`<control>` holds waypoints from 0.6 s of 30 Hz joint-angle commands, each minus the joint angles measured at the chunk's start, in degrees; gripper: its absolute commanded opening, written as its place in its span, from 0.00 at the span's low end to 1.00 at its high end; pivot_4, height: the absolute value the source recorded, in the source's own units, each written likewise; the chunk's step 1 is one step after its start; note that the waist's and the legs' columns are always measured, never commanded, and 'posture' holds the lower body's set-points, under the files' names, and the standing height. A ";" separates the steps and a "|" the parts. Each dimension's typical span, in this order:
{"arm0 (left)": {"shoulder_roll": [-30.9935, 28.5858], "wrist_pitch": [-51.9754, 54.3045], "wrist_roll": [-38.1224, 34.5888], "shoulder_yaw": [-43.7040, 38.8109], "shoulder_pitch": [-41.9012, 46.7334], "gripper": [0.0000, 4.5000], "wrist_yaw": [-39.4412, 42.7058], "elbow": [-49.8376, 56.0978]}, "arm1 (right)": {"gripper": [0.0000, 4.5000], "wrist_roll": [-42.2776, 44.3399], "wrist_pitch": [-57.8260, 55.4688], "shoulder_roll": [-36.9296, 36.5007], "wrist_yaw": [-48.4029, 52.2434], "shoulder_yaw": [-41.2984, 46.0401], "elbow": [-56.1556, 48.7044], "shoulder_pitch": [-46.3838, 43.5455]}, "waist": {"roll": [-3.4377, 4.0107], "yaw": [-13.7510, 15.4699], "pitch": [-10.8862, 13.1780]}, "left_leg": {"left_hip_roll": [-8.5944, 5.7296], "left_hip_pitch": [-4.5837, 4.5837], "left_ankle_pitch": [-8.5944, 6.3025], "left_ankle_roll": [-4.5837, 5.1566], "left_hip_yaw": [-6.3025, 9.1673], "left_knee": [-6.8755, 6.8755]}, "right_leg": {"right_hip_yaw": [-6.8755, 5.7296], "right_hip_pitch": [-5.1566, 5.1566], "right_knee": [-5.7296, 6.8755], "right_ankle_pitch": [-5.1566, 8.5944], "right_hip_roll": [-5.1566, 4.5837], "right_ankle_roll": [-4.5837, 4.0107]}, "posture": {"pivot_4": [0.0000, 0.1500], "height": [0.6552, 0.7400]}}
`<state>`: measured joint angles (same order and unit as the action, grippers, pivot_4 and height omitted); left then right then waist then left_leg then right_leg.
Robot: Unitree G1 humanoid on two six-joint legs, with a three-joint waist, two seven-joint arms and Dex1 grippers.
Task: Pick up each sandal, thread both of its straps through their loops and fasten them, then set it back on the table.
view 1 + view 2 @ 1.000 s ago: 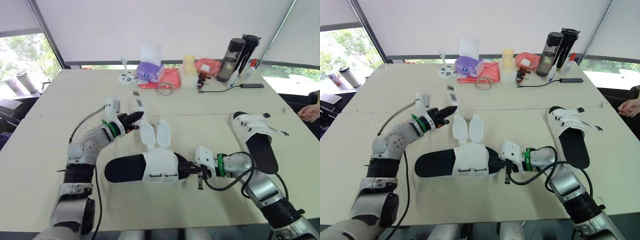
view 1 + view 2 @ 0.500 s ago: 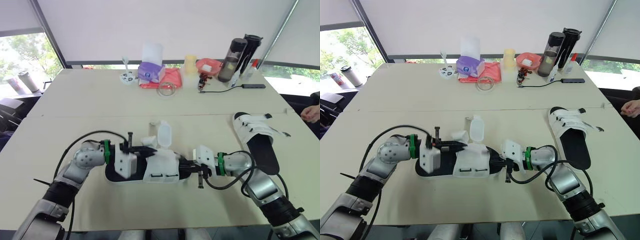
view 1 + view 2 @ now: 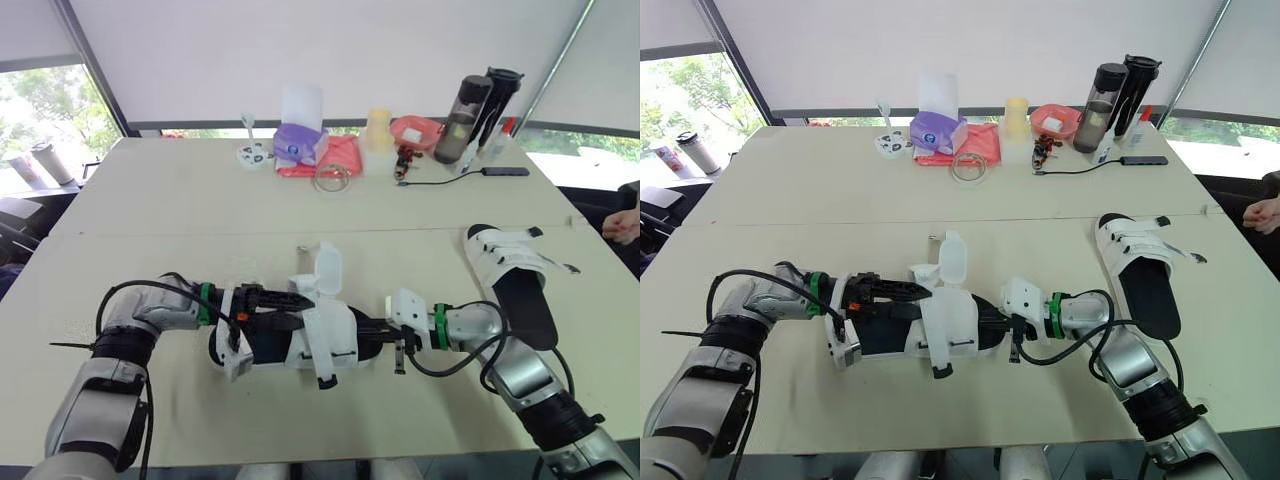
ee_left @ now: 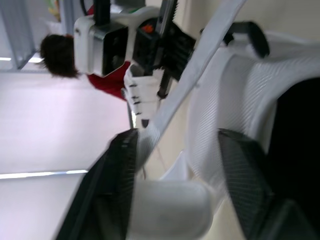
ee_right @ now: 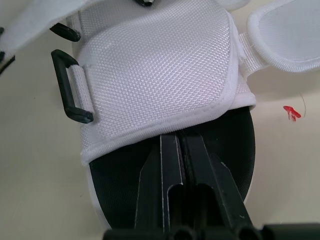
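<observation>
A sandal (image 3: 265,345) with a black sole and white upper lies mid-table, a black loop (image 5: 70,90) on its side. One white strap (image 3: 327,270) stands up; the other strap lies across the upper, its end at the near side, away from the parted fingers of my left gripper (image 3: 300,308), which reaches in over the heel and stands open. My right gripper (image 3: 375,337) is shut, its closed fingers (image 5: 172,165) lying on the insole at the toe, just under the upper. A second sandal (image 3: 520,285) lies flat at the right.
Along the far edge stand a purple tissue pack (image 3: 297,143), a pink cloth (image 3: 338,155), a yellow cup (image 3: 378,128), two dark bottles (image 3: 472,112) and a cable (image 3: 445,180). A person's hand (image 3: 626,225) rests at the right table edge.
My left arm swung from the back left onto the sandal, laid a strap across the upper, then opened its fingers. The sandal's upper stayed in place. The right gripper stayed put.
</observation>
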<state>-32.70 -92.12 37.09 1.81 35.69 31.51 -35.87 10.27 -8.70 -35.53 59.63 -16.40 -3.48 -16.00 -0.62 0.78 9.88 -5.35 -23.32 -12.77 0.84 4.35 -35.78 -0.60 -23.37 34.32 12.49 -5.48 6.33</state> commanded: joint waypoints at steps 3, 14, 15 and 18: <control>-3.61 15.18 -11.80 -0.28 -5.42 0.57 -3.67 4.03 | 0.00 -2.12 -1.76 -0.82 -1.33 0.47 3.64 1.78 | 0.01 -0.08 0.00 | 0.01 0.01 0.00 0.00 0.00 -0.01 | -0.02 0.00 0.02 0.00 0.00 0.03 | 1.00 1.00; -14.62 96.18 -68.56 2.10 -27.99 0.57 4.73 59.17 | 0.00 -2.02 -1.45 -0.91 0.11 0.28 4.48 2.62 | 0.02 -0.08 0.06 | 0.12 -0.06 -0.04 0.04 0.05 0.00 | 0.02 0.04 0.02 0.24 0.00 -0.11 | 1.00 1.00; -16.27 103.54 -76.78 1.03 -28.73 0.57 3.17 63.13 | 0.00 -2.00 -1.46 -0.92 0.23 0.32 4.56 2.66 | 0.05 -0.11 0.07 | 0.13 -0.06 -0.04 0.04 0.07 0.01 | 0.02 0.04 0.03 0.27 0.02 -0.09 | 1.00 1.00; -18.83 115.58 -89.79 -2.02 -30.58 0.57 1.53 70.26 | 0.00 -1.89 -1.70 -0.93 0.31 0.30 4.25 3.01 | 0.11 -0.19 0.06 | 0.12 -0.06 -0.04 0.04 0.08 0.07 | 0.04 0.09 0.04 0.30 0.03 -0.10 | 1.00 1.00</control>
<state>-50.63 17.21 -45.10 2.46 5.57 34.13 30.00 10.54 -8.31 -35.24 60.04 -15.44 -3.12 -14.98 -0.51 0.60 9.94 -5.23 -23.36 -12.81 0.88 4.43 -35.67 -0.56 -23.30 34.36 12.82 -5.45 6.22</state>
